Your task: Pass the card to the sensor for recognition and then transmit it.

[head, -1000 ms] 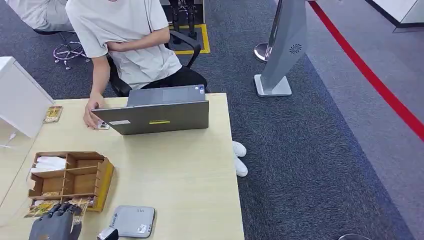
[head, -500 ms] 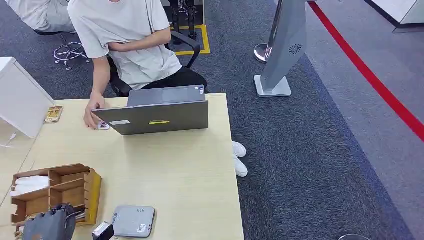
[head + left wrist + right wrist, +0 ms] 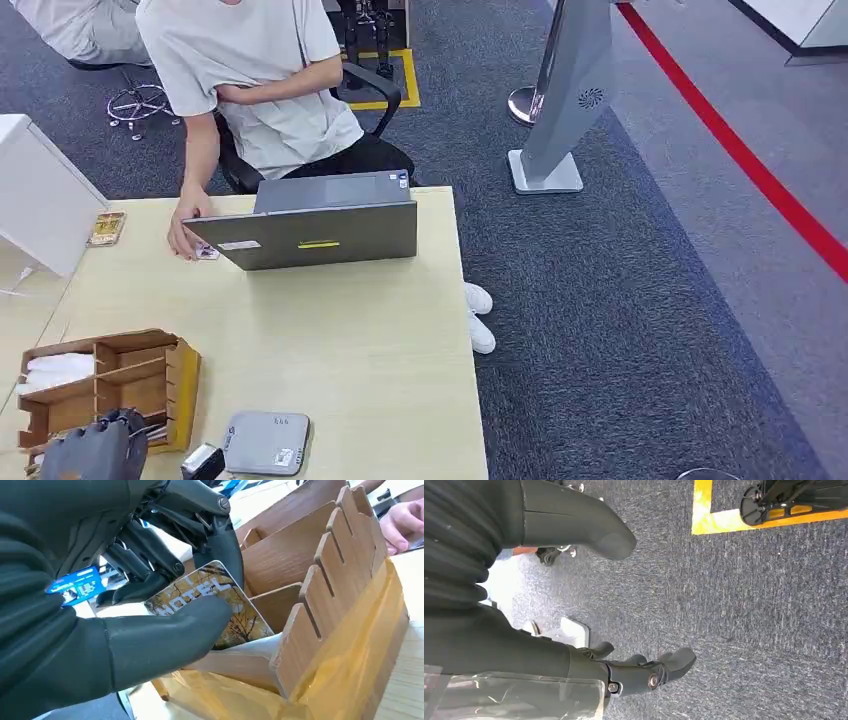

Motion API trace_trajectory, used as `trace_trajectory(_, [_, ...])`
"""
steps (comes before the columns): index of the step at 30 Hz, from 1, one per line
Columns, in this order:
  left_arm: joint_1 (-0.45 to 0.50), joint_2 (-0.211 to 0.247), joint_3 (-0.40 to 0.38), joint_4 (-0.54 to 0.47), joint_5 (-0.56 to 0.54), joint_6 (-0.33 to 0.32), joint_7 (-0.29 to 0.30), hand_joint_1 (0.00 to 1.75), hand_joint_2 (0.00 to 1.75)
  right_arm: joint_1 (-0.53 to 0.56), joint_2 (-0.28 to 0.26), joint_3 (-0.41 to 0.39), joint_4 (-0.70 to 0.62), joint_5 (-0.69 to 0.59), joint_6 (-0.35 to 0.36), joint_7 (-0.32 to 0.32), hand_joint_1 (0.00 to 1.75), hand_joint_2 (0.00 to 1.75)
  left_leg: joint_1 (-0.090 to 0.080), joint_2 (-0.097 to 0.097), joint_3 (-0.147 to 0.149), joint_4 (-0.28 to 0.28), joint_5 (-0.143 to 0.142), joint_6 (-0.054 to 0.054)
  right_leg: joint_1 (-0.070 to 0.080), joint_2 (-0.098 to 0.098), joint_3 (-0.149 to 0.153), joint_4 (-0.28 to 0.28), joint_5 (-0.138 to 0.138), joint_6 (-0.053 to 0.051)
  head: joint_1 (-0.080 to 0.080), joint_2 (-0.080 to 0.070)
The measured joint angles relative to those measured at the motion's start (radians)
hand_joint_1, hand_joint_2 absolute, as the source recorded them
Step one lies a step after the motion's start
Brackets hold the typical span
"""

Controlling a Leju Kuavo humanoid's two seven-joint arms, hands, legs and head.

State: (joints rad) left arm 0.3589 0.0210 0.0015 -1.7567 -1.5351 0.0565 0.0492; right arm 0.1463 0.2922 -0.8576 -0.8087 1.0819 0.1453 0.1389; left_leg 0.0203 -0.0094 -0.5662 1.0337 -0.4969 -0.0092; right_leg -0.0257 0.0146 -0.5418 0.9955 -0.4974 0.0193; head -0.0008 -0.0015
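Note:
My left hand [image 3: 95, 452] is at the table's near left corner, reaching into the wooden organizer [image 3: 110, 375]. In the left wrist view the thumb and fingers [image 3: 150, 635] pinch a brown card printed HOTEL [image 3: 210, 592] that sticks up from a slot of the organizer [image 3: 320, 605]. The flat grey sensor [image 3: 265, 442] lies on the table just right of the organizer. My right hand [image 3: 524, 645] hangs over the grey carpet with its fingers apart and nothing in it.
A person sits at the far side behind an open laptop [image 3: 315, 230], one hand [image 3: 183, 235] resting on the table. Another card [image 3: 106, 228] lies beside a white box [image 3: 35, 195]. A small dark device [image 3: 203, 462] on my left arm is beside the sensor. The table's right edge [image 3: 472, 400] borders carpet.
The wooden organizer has slid left and nearer to me with my left hand at it. The last half second shows almost no movement.

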Motion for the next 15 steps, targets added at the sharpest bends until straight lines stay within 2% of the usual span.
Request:
trace_trajectory(2, [0.000,0.000,0.000,-0.005,0.000,0.005,-0.006,1.75,1.75,0.000,0.000,0.000,0.000,0.001,0.000,-0.005,0.00,1.75,0.000,0.000,0.000,0.000,0.000,0.000,0.000,0.000,0.000,0.000,0.000,0.000,0.000,0.000])
trace_trajectory(6, [0.001,-0.002,0.000,-0.076,0.000,0.006,-0.060,1.75,1.75,0.001,0.000,-0.004,0.000,0.001,-0.001,-0.007,0.00,1.75,0.000,0.000,0.000,0.000,0.000,0.000,0.000,0.000,-0.002,0.000,0.000,0.000,0.000,0.000])
trace_trajectory(11, [-0.046,0.010,-0.050,-0.266,0.000,-0.016,-0.097,1.75,1.75,0.002,0.000,-0.004,0.000,-0.014,-0.006,-0.003,0.00,1.75,0.000,0.000,0.000,0.000,0.000,0.000,0.000,0.000,-0.002,0.000,0.000,0.000,0.000,0.000])
trace_trajectory(15, [-0.149,0.038,-0.113,-0.406,0.000,-0.061,-0.114,1.75,1.75,0.003,0.000,0.002,0.000,-0.035,-0.006,0.012,0.00,1.75,0.000,0.000,0.000,0.000,0.002,0.000,0.000,0.000,-0.003,0.000,0.002,0.000,0.000,0.000])
